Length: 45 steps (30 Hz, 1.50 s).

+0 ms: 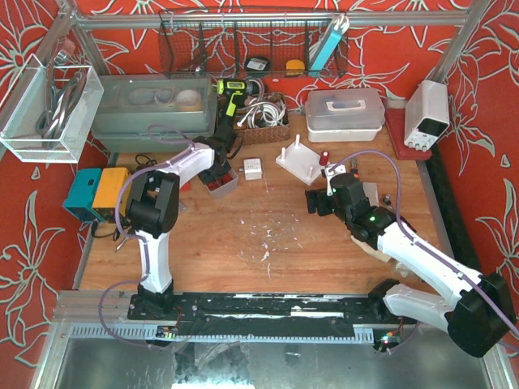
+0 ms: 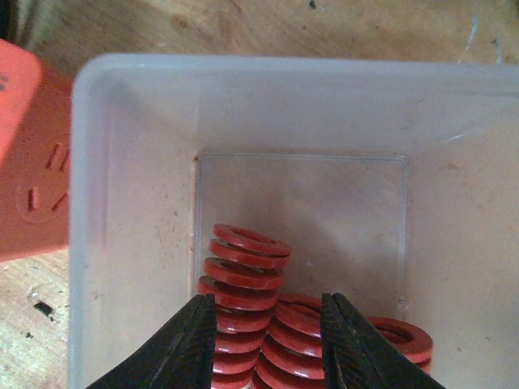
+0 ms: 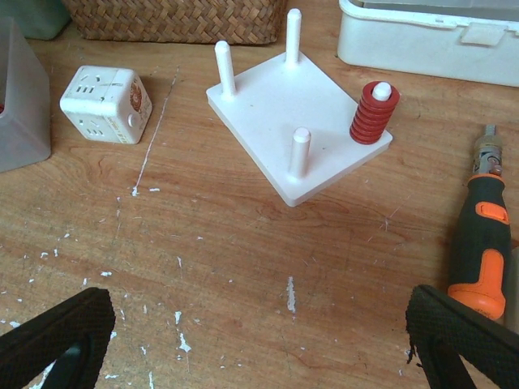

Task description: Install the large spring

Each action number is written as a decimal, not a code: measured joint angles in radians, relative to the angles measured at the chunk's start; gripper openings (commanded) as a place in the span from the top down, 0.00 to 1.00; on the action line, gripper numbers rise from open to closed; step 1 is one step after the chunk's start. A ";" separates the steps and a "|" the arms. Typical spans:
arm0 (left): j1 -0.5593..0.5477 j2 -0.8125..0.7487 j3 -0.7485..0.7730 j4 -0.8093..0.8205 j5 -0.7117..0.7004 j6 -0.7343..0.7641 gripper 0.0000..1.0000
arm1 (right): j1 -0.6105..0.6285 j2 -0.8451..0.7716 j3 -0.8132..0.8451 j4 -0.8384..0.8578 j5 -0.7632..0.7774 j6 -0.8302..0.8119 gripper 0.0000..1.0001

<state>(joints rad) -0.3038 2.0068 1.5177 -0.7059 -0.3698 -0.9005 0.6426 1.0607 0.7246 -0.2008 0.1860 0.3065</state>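
Observation:
Several red springs lie in a translucent bin (image 2: 130, 162). One tall large spring (image 2: 243, 271) leans upright, and a second spring (image 2: 296, 340) lies beside it. My left gripper (image 2: 268, 332) is open inside the bin, its fingers straddling these two springs; it also shows in the top view (image 1: 217, 173). The white peg base (image 3: 280, 101) has several pegs, and a small red spring (image 3: 374, 112) sits on its right peg. My right gripper (image 3: 259, 344) is wide open and empty over bare table, short of the base (image 1: 302, 162).
An orange-black screwdriver (image 3: 480, 243) lies right of the base. A white socket cube (image 3: 105, 104) is on its left, a wicker basket (image 3: 174, 20) and a white lidded box (image 3: 430, 36) behind. An orange block (image 2: 28, 154) touches the bin's left side.

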 measured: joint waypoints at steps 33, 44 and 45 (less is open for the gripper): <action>0.023 -0.011 -0.022 0.090 -0.063 0.073 0.89 | 0.000 0.012 0.000 0.000 0.027 -0.002 0.01; -0.005 -0.274 -0.127 0.178 -0.056 0.151 0.72 | 0.000 0.011 0.000 0.000 0.032 -0.003 0.01; -0.005 -0.274 -0.124 0.173 -0.055 0.156 0.72 | 0.000 0.010 0.000 0.000 0.032 -0.003 0.01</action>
<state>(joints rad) -0.3088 1.7329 1.3941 -0.5331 -0.4248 -0.7444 0.6430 1.0710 0.7246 -0.2012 0.2184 0.3038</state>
